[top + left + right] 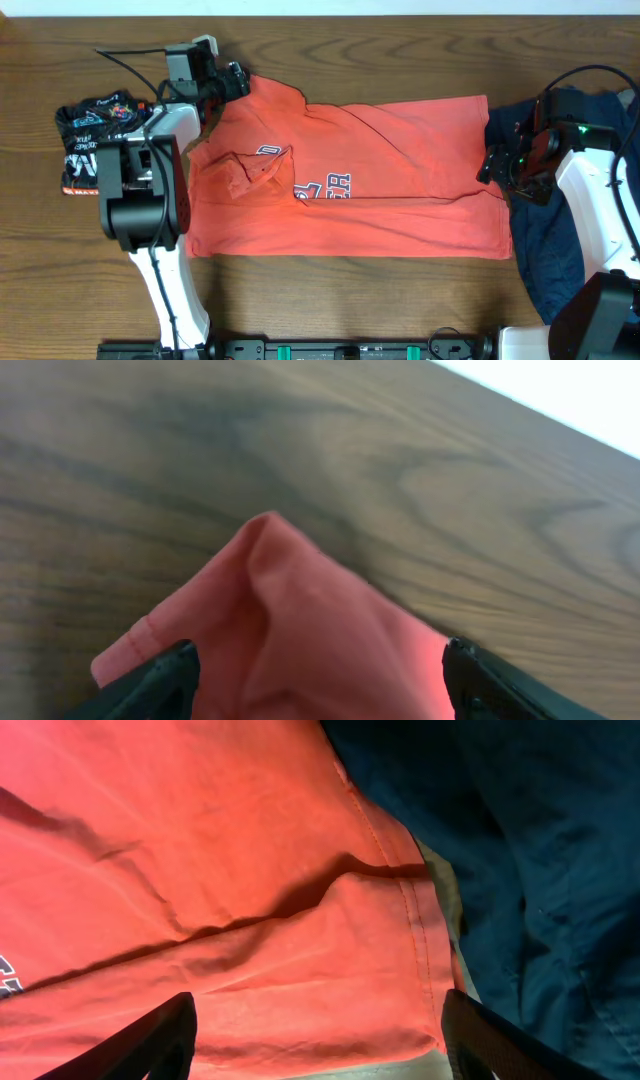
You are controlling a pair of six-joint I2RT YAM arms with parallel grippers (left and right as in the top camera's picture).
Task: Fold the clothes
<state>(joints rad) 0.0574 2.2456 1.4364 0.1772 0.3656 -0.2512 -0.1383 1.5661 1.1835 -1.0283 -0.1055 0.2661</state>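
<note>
**Both grippers spread over the ends of the coral shirt**

Left gripper [318, 658] stood with jaws spread. A raised corner of the coral-red cotton T-shirt with white-and-navy lettering [400, 170] lay loose between them, not pinched. Right gripper [318, 1005] was likewise spread, low over that shirt's stitched hem edge and gripping nothing.

The shirt lay spread out and wrinkled on the brown wood-grain table [350, 300], between the two arms.

Judged light, limp cloth that would sag and crease. Best taken at the corners or along the stitched hem, both ends lifted together.

Its long axis ran arm to arm, with the shoulder end toward the left gripper and the hem toward the right.

A crumpled plain navy T-shirt [545, 250] sat just beside the hem end. A bunched black printed T-shirt [90, 140] lay beyond the shoulder end, apart.
</note>
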